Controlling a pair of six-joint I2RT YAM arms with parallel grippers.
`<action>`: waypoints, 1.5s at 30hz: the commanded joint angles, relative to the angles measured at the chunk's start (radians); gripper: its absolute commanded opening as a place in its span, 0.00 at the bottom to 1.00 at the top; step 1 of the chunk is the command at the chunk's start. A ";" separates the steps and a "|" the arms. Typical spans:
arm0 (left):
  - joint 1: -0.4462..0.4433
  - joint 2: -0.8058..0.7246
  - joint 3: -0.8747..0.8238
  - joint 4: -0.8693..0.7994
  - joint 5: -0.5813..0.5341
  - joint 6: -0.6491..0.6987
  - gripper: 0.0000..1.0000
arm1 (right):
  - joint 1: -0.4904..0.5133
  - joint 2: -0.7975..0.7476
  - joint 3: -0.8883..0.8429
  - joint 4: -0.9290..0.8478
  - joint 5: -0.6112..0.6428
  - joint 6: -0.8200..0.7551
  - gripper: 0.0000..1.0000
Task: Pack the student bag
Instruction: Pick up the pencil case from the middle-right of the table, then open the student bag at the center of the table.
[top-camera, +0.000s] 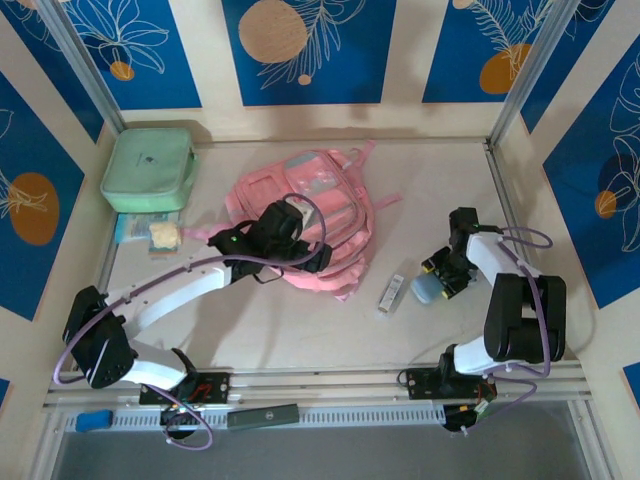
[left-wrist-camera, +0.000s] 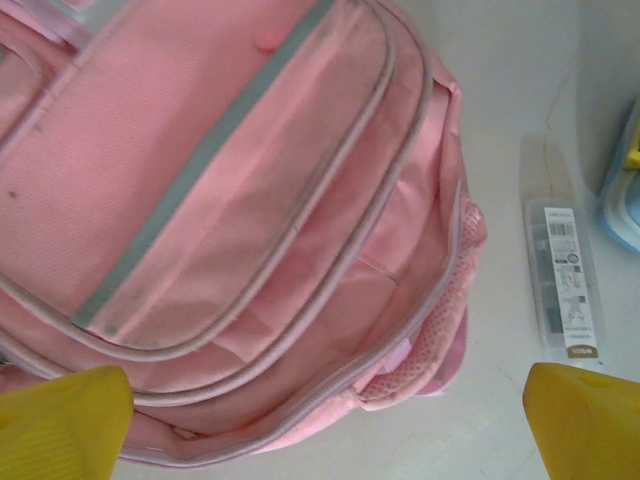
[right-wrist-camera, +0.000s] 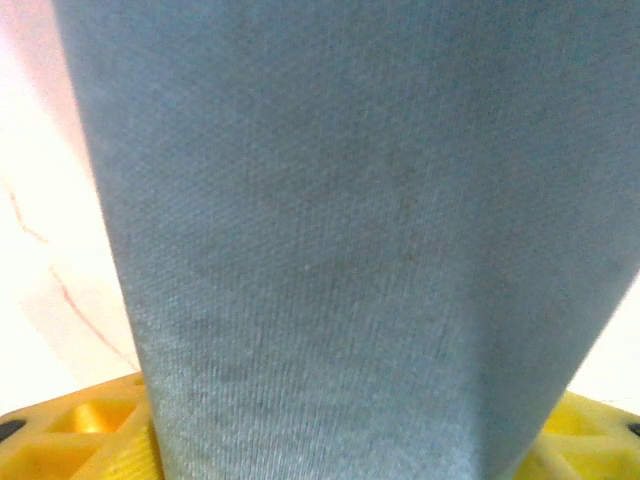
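top view, left gripper (top-camera: 288, 250): jaws wide apart, over the near edge of the pink student bag (top-camera: 300, 195).
top view, right gripper (top-camera: 440, 272): down at a grey-blue fabric pouch (top-camera: 427, 290); the student bag lies well off to its left, with a small boxed pack (top-camera: 390, 293) between.
left wrist view: yellow fingertips (left-wrist-camera: 60, 425) spread to either side; the student bag's unzipped compartment lies just ahead, the boxed pack beyond the right one.
right wrist view: fabric pouch between the yellow fingers (right-wrist-camera: 70, 440), touching both; clamped or not, cannot tell.

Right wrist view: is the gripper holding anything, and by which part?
A grey-blue fabric pouch sits between the right gripper's fingers; whether they grip it, and where, cannot be told.
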 joint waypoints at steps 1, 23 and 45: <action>0.023 0.025 0.062 -0.092 -0.078 0.075 0.99 | -0.017 -0.053 -0.005 -0.007 -0.036 -0.067 0.57; 0.024 0.427 0.273 -0.028 -0.138 0.521 0.99 | 0.066 -0.194 0.127 -0.134 -0.156 -0.218 0.62; 0.097 0.493 0.381 -0.009 -0.208 0.568 0.27 | 0.145 -0.179 0.192 -0.144 -0.134 -0.210 0.65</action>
